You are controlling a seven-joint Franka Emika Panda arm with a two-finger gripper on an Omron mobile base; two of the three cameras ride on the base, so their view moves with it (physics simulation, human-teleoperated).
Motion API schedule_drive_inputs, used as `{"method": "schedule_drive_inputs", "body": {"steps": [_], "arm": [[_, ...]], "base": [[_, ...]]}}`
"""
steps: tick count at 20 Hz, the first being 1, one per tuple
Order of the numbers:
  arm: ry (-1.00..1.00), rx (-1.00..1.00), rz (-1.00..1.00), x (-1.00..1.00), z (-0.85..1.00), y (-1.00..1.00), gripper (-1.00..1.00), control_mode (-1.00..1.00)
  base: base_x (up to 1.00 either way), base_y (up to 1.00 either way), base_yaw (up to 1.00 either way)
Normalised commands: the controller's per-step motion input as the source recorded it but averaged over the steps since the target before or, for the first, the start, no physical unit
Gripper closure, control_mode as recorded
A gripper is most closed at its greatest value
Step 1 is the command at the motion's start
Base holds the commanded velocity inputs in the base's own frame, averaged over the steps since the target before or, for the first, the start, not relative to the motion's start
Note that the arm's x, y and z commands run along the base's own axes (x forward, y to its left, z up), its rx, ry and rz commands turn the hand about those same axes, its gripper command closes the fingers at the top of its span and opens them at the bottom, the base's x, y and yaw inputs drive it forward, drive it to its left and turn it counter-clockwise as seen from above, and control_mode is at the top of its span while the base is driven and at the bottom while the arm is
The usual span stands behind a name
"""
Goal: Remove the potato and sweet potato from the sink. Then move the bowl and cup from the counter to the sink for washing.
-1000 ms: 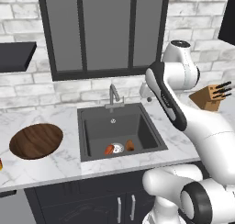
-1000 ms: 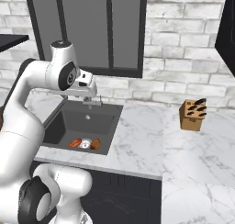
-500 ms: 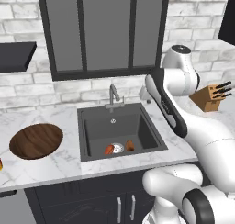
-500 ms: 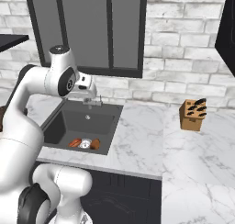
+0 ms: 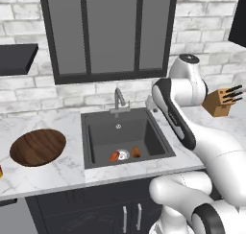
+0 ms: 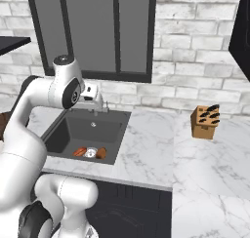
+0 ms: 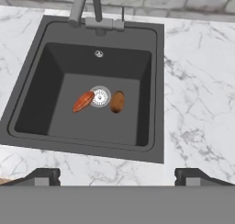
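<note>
The dark grey sink (image 5: 96,142) (image 6: 66,134) (image 7: 153,94) is set into the white marble counter (image 5: 53,173) (image 7: 197,103). On its floor the reddish-orange sweet potato (image 5: 114,157) (image 6: 79,151) (image 7: 83,101) lies left of the silver drain, and the duller brown potato (image 5: 136,152) (image 6: 101,153) (image 7: 117,102) lies right of it. My gripper (image 6: 101,107) (image 7: 120,177) hangs high above the basin's front right edge, open and holding nothing. The wooden bowl (image 5: 37,146) rests on the counter left of the sink. An orange sliver of the cup (image 5: 0,171) shows at the frame's left edge.
The slim grey faucet (image 5: 119,99) (image 7: 87,7) rises at the sink's back rim, across the basin from my hand. A wooden knife block (image 5: 220,101) (image 6: 204,122) stands on the counter at the far right. Brick wall and a dark window run behind.
My arm has dipped slightly lower near the sink's front right. The gripper stays open, and the potato, sweet potato and bowl have not moved.
</note>
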Motion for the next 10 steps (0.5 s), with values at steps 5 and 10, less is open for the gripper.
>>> {"method": "schedule_drive_inputs", "body": {"steps": [5,10], "arm": [[0.0,0.0,0.0,0.0,-0.13,0.0,-1.0,-1.0],[0.0,0.0,0.0,0.0,-0.14,0.02,-1.0,-1.0]], "base": [[0.0,0.0,0.0],[0.0,0.0,0.0]]}}
